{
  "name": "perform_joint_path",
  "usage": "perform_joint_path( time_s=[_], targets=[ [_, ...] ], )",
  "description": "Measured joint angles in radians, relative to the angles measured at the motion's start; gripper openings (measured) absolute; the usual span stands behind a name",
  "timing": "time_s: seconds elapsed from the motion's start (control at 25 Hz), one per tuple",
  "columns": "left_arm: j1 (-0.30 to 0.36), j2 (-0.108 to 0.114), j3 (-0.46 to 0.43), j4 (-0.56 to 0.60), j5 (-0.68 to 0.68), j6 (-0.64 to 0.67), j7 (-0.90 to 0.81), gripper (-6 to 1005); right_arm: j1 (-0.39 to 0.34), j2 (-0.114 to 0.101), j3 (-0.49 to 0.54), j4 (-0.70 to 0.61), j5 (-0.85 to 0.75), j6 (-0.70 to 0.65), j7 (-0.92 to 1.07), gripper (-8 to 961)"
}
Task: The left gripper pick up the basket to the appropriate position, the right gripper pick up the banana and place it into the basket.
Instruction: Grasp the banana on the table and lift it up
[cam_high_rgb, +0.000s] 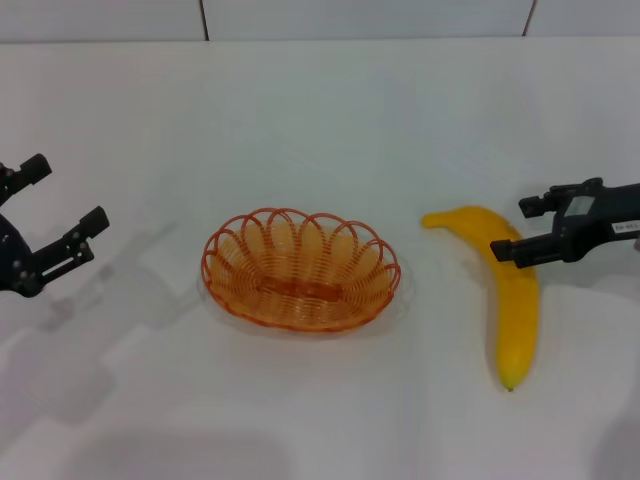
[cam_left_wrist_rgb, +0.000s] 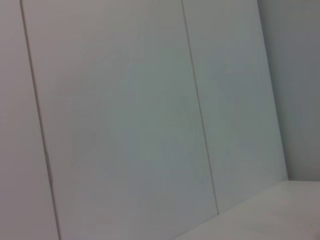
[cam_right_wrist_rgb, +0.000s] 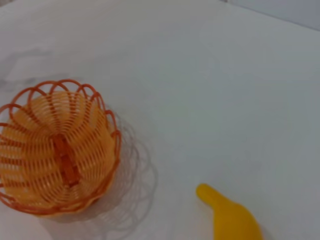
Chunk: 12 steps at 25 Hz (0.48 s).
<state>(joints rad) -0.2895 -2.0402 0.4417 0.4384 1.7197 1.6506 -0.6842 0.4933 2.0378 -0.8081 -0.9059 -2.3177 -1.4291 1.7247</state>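
The orange wire basket (cam_high_rgb: 300, 268) sits empty on the white table, a little left of centre; it also shows in the right wrist view (cam_right_wrist_rgb: 55, 147). The yellow banana (cam_high_rgb: 506, 292) lies to its right, curved, its dark tip toward the front; one end of it shows in the right wrist view (cam_right_wrist_rgb: 227, 214). My left gripper (cam_high_rgb: 62, 204) is open at the far left, well apart from the basket and holding nothing. My right gripper (cam_high_rgb: 512, 228) is open at the right, over the banana's upper half, one finger crossing in front of it. The left wrist view shows only wall panels and a strip of the table.
The white table (cam_high_rgb: 320, 120) runs back to a panelled wall. Faint shadows of the arms fall on the table at the front left.
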Motion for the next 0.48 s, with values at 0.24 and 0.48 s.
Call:
perform_joint_path(
  time_s=[0.24,0.48],
  targets=[
    [0.001,0.0,0.0,0.0,0.0,0.0,0.0,865,-0.006,0.002,-0.027,0.007,-0.001,0.0,0.007,876],
    [0.001,0.0,0.0,0.0,-0.004,0.0,0.0,865,-0.01,0.001,-0.052,0.011,-0.011,0.011,0.02,868]
  ],
)
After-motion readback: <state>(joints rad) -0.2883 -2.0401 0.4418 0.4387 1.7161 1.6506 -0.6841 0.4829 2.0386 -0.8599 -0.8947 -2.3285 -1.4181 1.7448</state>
